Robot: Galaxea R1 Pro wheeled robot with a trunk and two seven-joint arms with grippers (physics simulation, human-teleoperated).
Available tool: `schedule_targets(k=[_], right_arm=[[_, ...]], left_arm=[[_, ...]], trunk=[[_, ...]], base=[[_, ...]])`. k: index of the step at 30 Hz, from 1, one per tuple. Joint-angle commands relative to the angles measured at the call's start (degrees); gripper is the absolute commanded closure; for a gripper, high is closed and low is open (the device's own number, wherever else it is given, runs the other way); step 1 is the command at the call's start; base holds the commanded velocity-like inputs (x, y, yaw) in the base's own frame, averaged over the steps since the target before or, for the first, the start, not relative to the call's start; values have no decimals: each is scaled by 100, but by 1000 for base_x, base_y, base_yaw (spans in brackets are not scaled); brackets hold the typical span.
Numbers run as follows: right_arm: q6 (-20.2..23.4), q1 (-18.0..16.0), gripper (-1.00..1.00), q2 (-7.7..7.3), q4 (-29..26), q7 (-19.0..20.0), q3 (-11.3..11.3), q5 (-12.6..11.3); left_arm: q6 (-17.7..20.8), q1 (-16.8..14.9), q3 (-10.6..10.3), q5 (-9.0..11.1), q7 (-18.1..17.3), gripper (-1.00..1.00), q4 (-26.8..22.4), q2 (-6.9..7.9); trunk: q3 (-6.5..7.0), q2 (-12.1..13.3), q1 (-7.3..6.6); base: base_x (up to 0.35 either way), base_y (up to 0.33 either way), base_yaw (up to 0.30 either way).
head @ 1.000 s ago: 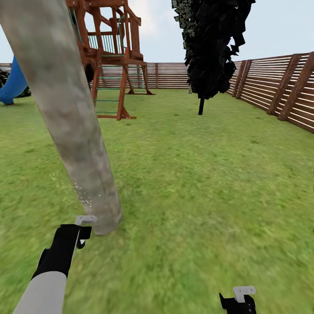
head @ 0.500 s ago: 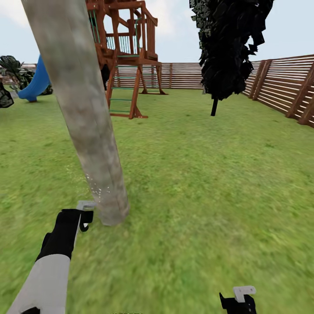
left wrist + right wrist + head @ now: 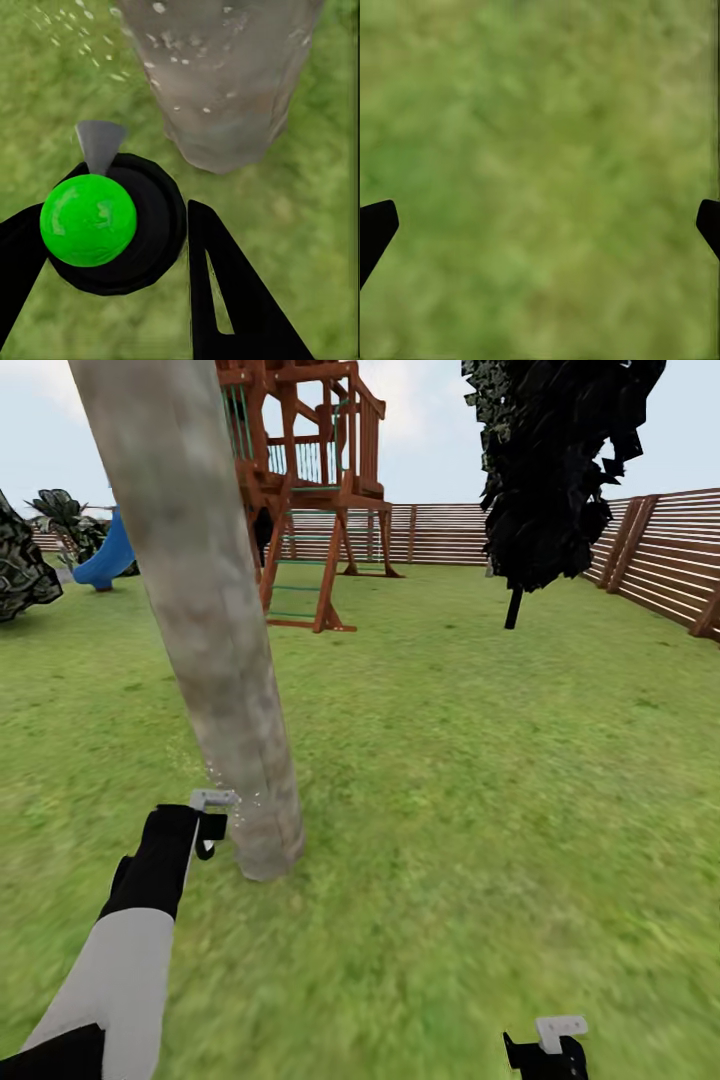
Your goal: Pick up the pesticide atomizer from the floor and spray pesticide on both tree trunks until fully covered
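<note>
Standing on the grass floor point(image 3: 480, 780) at the moment of record: one thick tree trunk point(image 3: 205, 610), mottled grey-brown, leaning toward 11 o'clock in the head view, its base set in the lawn.

Grippers, two. Left gripper point(image 3: 208, 830) was held just beside the trunk's base, at about 9 o'clock of it. Its two black fingers point(image 3: 225, 292) were closed round one pesticide atomizer point(image 3: 112, 225), a dark round body with a green spot on top and a pale grey nozzle pointing at the trunk. Pale specks of spray, too many to count, showed on the lower bark and in the air beside it.

Right gripper point(image 3: 545, 1050) sat at 5 o'clock in the head view, low over bare grass. Its two fingertips point(image 3: 375, 225) stood wide apart in the right wrist view, nothing between them.

Other items: one black-leaved tree point(image 3: 555, 470) on a thin stem at 1 o'clock; one wooden play tower point(image 3: 310, 490) at 12 o'clock; one blue slide point(image 3: 105, 555) at 10 o'clock; one slat fence point(image 3: 660, 550) along the far and right edges of the garden.
</note>
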Motion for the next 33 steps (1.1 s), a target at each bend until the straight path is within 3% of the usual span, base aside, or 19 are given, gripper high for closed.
schedule_targets(k=[1,17,27,33], right_arm=[[-20,-4,-100,-1,7,-1,-49,55],[-12,-4,-100,7,9,-1,-49,55],[-12,-4,-100,8,9,-1,-49,55],[-12,-4,-100,8,9,12,-49,55]], left_arm=[[19,-10,8,-63,-54,100,-11,-5],[311,-38,-35,-55,-48,100,-381,-8],[464,21,-41,-57,-48,100,-410,68],[458,38,-41,-70,-55,100,-325,21]], trunk=[[-5,-2,2],[-5,-2,2],[-5,-2,2],[-5,-2,2]], base=[[190,-206,0],[-57,-270,8],[106,-122,266],[54,-15,231]])
